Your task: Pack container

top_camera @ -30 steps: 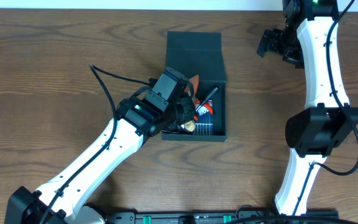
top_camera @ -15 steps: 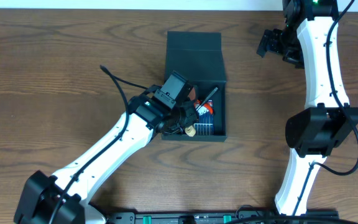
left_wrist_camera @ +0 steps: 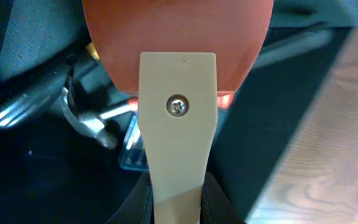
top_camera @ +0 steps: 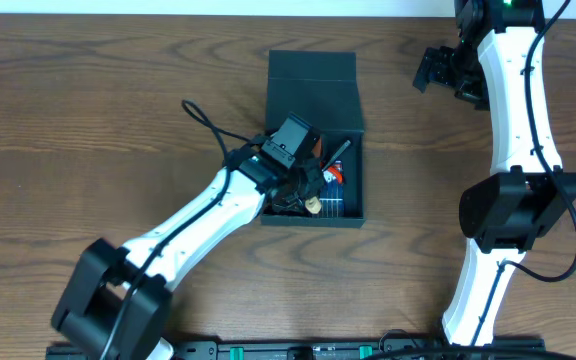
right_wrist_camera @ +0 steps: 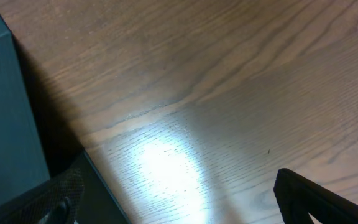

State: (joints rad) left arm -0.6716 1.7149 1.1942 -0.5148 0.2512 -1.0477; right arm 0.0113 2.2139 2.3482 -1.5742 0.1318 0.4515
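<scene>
Packing is judged how far along?
— Partway. Tools (top_camera: 333, 178) are seen inside the open teal box (top_camera: 360, 185), set mid-way along the table (top_camera: 88, 110). An orange-headed spatula (left_wrist_camera: 178, 37) is pinched by the left gripper (left_wrist_camera: 178, 205) over it. The right gripper (top_camera: 433, 72) is parked apart, fingers spread. Release and closing of the lid (top_camera: 311, 90) are judged outstanding.

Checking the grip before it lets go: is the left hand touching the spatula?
Touching. The left wrist view shows the left hand pinching the spatula by its pale handle, with fingers pressed against both sides.
</scene>
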